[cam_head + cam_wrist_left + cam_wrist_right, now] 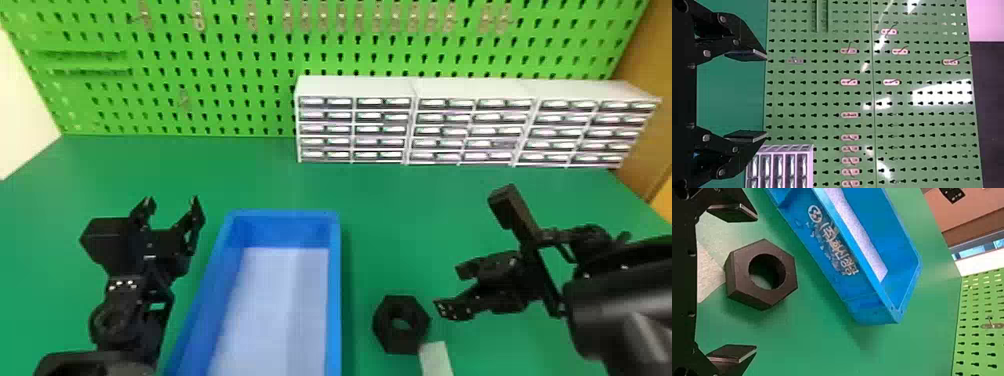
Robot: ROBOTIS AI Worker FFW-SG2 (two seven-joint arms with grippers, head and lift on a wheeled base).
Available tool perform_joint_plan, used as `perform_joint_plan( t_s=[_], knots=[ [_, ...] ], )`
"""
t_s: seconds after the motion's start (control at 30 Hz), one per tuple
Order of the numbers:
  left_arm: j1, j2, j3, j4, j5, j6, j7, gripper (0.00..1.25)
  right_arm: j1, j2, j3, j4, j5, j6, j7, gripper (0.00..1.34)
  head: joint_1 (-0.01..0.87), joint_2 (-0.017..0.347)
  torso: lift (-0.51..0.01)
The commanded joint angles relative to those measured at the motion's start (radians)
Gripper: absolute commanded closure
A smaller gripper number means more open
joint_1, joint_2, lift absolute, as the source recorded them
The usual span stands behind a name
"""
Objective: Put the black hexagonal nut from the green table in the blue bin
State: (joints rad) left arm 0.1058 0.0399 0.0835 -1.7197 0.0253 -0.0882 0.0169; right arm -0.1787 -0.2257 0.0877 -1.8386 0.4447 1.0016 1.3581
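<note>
The black hexagonal nut (401, 324) lies on the green table, to the right of the blue bin (334, 300). My right gripper (446, 288) is open just to the right of the nut and above the table. In the right wrist view the nut (737, 278) shows between and beyond the spread fingers of my right gripper (756, 284), not held, with the bin (844, 282) past it. My left gripper (172, 202) stands parked to the left of the bin, open and holding nothing; in the left wrist view the left gripper (766, 96) has its fingers wide apart.
A pale strip (436, 358) lies on the table against the nut's near side. White drawer cabinets (472, 90) stand at the back right, before a green pegboard (225, 65) with metal hooks. The bin's inside shows a pale floor (280, 305).
</note>
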Motion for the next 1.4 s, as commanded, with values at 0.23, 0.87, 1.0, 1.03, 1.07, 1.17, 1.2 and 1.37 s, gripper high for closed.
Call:
perform_joint_plan(
  t_s=[0.23, 0.87, 1.0, 1.03, 1.07, 1.17, 1.2, 1.37],
  knots=[
    [-0.002, 0.0, -0.001, 0.0, -0.001, -0.002, 0.0, 0.54, -0.015, 0.005, 0.038, 0.027, 0.012, 0.008, 0.003, 0.13, 0.657, 0.057, -0.095],
    [-0.008, 0.0, -0.004, 0.006, -0.004, -0.002, 0.0, 0.54, -0.082, 0.035, 0.072, 0.11, 0.147, 0.02, 0.009, 0.13, 0.657, 0.057, -0.095],
    [-0.009, 0.0, -0.004, 0.006, -0.005, -0.002, 0.0, 0.54, -0.099, 0.039, 0.099, 0.142, 0.158, 0.02, 0.009, 0.13, 0.657, 0.057, -0.095],
    [-0.011, 0.0, -0.004, 0.006, -0.005, -0.002, 0.0, 0.54, -0.104, 0.04, 0.107, 0.148, 0.161, 0.02, 0.009, 0.13, 0.657, 0.057, -0.095],
    [-0.011, 0.0, -0.004, 0.006, -0.005, -0.002, 0.0, 0.54, -0.108, 0.04, 0.116, 0.154, 0.167, 0.02, 0.009, 0.13, 0.657, 0.057, -0.095],
    [-0.011, 0.0, -0.004, 0.006, -0.007, -0.002, 0.0, 0.54, -0.117, 0.043, 0.133, 0.174, 0.175, 0.02, 0.009, 0.13, 0.657, 0.057, -0.095],
    [-0.012, 0.0, -0.004, 0.006, -0.008, -0.002, 0.0, 0.54, -0.12, 0.045, 0.139, 0.18, 0.175, 0.02, 0.009, 0.13, 0.657, 0.057, -0.095],
    [-0.012, 0.0, -0.004, 0.008, -0.008, -0.002, 0.0, 0.54, -0.136, 0.049, 0.162, 0.206, 0.186, 0.025, 0.009, 0.13, 0.657, 0.057, -0.095]
  ],
)
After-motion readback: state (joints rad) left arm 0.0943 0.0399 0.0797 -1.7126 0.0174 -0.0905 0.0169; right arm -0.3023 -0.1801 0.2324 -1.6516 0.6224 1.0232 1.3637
